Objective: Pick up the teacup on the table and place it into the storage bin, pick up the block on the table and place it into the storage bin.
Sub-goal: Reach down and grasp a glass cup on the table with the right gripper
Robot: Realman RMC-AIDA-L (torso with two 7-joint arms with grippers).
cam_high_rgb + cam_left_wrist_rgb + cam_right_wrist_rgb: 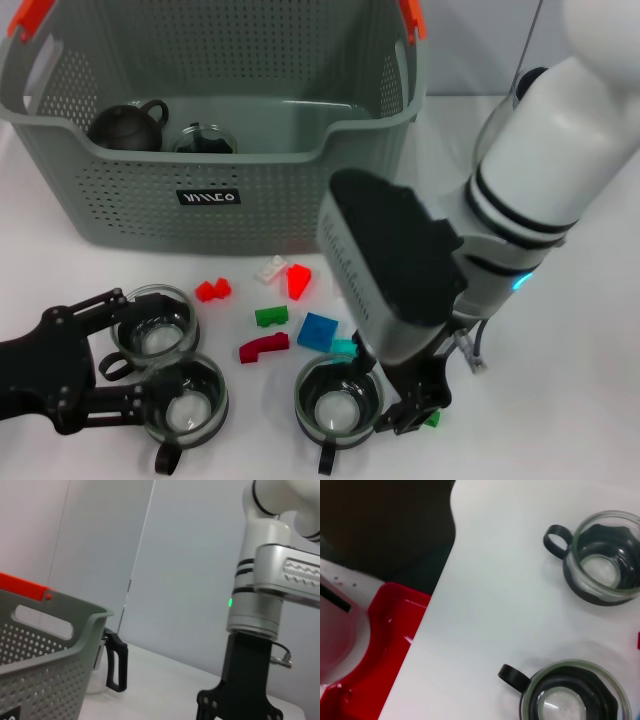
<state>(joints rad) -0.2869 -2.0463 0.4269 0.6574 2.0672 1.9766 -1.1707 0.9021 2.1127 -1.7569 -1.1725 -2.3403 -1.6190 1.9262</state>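
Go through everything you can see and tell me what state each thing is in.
Storage bin: upright, holding a dark teapot.
Three teacups: upright on the table, empty.
Blocks: loose on the table.
Left hand: open above two cups.
Right hand: low beside a cup.

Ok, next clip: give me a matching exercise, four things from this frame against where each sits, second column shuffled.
Things:
1. dark clay teapot
2. blue block
3. left gripper
4. right gripper

Places:
A. at the glass teacup nearest the robot's right side
B. inside the storage bin
C. on the table, between the bin and that right-side teacup
D. above the teacups on the robot's left

Pairs: 1-B, 2-C, 3-D, 4-A
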